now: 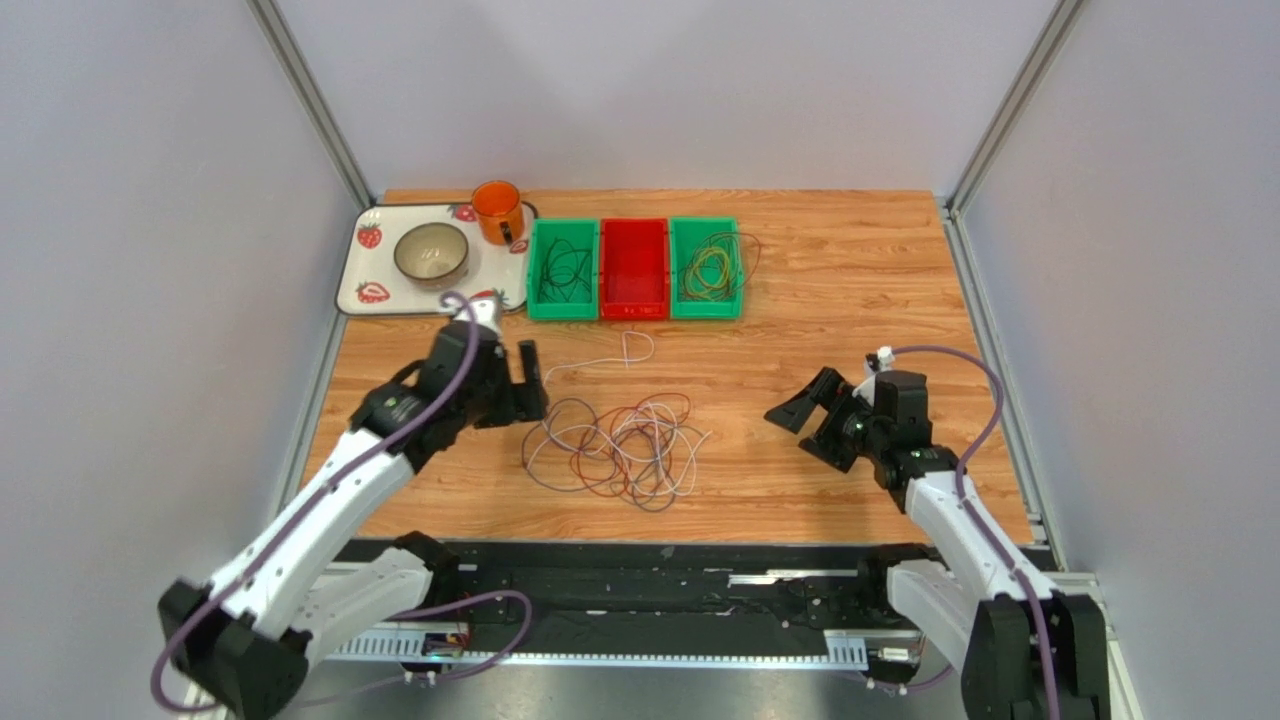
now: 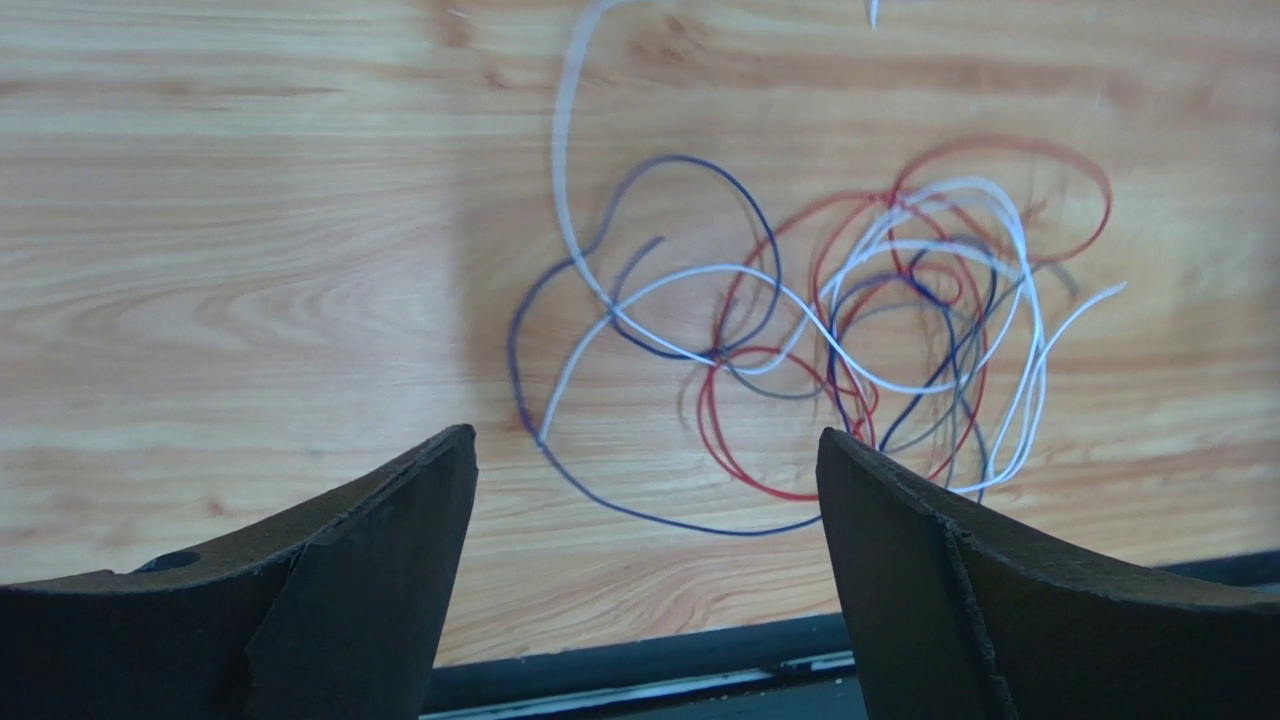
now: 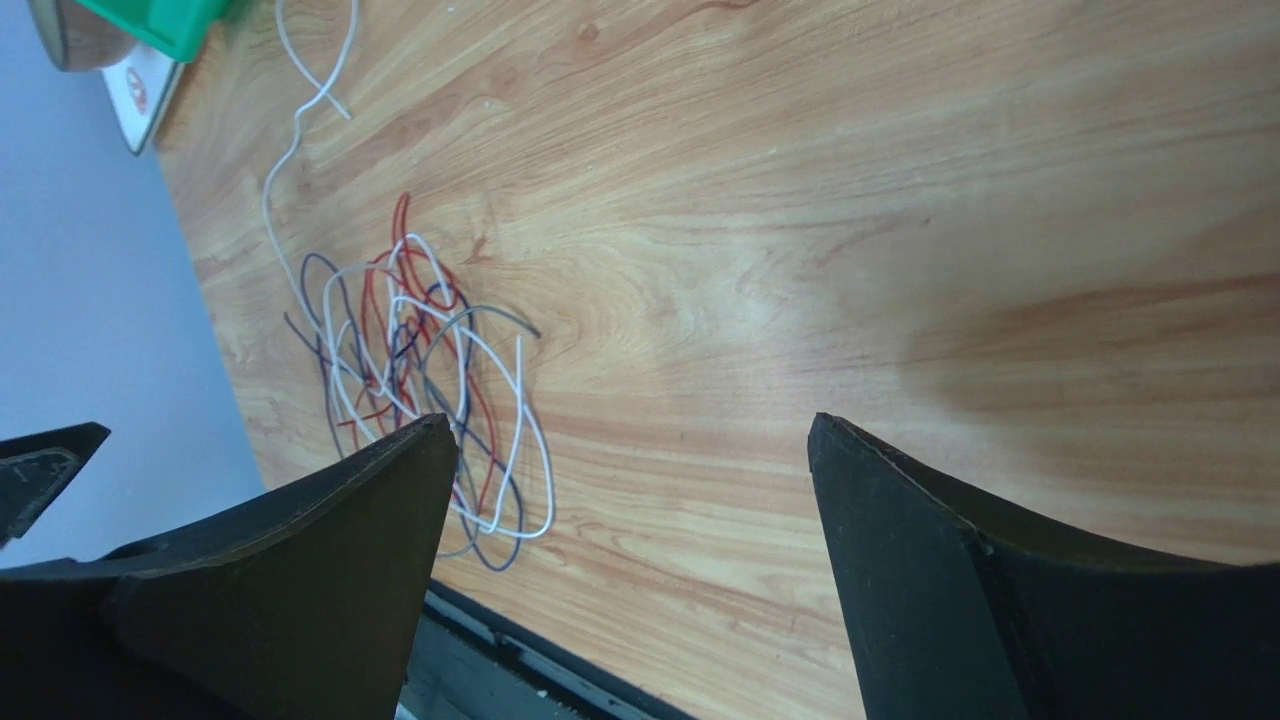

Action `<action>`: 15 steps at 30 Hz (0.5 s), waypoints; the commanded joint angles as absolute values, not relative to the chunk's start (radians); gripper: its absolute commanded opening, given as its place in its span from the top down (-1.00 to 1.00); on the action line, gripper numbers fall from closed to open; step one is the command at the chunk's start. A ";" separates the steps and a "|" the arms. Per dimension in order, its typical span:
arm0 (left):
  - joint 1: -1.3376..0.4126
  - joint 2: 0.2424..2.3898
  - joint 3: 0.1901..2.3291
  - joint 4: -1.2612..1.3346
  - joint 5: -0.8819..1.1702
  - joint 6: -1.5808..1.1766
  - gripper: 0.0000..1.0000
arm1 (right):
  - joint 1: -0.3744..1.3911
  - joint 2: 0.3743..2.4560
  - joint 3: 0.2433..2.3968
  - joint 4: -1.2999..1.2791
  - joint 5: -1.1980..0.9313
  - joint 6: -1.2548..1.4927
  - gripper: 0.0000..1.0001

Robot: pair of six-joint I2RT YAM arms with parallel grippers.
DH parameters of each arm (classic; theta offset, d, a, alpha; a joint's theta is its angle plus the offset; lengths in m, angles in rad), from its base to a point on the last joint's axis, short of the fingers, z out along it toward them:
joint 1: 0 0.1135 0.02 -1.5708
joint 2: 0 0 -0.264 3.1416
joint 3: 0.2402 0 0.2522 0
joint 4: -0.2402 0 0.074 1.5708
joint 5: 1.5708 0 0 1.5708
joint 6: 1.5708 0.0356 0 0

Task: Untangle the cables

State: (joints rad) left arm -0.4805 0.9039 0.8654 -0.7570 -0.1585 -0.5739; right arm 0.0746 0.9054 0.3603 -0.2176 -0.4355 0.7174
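Cables (image 1: 616, 443) are lying in one loose tangle on the wooden table (image 1: 842, 300), roughly mid-table and a bit toward the near edge, between the 2 arms. White, red & dark purple-black loops are crossing over each other. One white strand is trailing away from the pile toward the back of the table & ending in a small hook shape. Left gripper (image 1: 529, 384) is sitting just beside the tangle's left edge, w/ jaws spread wide & nothing between them. In the left wrist view the left gripper (image 2: 646, 438) is framing wood, w/ most of the cables (image 2: 842, 345) lying just ahead; a dark loop is showing across the gap, but can't tell if it's touching either finger. Right gripper (image 1: 796, 428) is hanging well to the right of the pile, pointing toward it, jaws likewise fully apart & gripping nothing. In the right wrist view the right gripper (image 3: 630, 425) is showing only bare wood between its fingers, while the cables (image 3: 421, 375) are sitting off by one finger, partly hidden behind it. At the back of the table 3 bins are standing side by side, touching: a green bin (image 1: 562, 270) w/ dark wires in it, a red bin (image 1: 634, 270) in the middle, and a 2nd green bin (image 1: 706, 270) holding yellowish-green wires. To their left a white tray (image 1: 361, 285) w/ strawberry prints is carrying a bowl (image 1: 431, 252), and an orange mug (image 1: 498, 210) is standing at the tray's back corner.
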 commanded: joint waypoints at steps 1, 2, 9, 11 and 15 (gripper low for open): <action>-0.664 1.141 0.928 -0.627 -0.225 -0.618 -0.82 | 0.135 1.000 0.342 -0.020 -0.367 0.699 -0.83; -0.711 1.193 0.986 -0.623 -0.236 -0.618 -0.82 | 0.159 1.018 0.339 0.026 -0.315 0.706 -0.83; -0.752 1.569 1.138 -0.499 -0.176 -0.621 -0.70 | 0.331 1.097 0.416 -0.025 -0.144 0.675 -0.77; -0.767 1.617 1.179 -0.470 -0.173 -0.615 -0.69 | 0.331 1.118 0.425 -0.021 -0.143 0.669 -0.77; -0.796 1.733 1.253 -0.463 -0.178 -0.615 -0.68 | 0.331 1.190 0.459 -0.025 -0.170 0.647 -0.77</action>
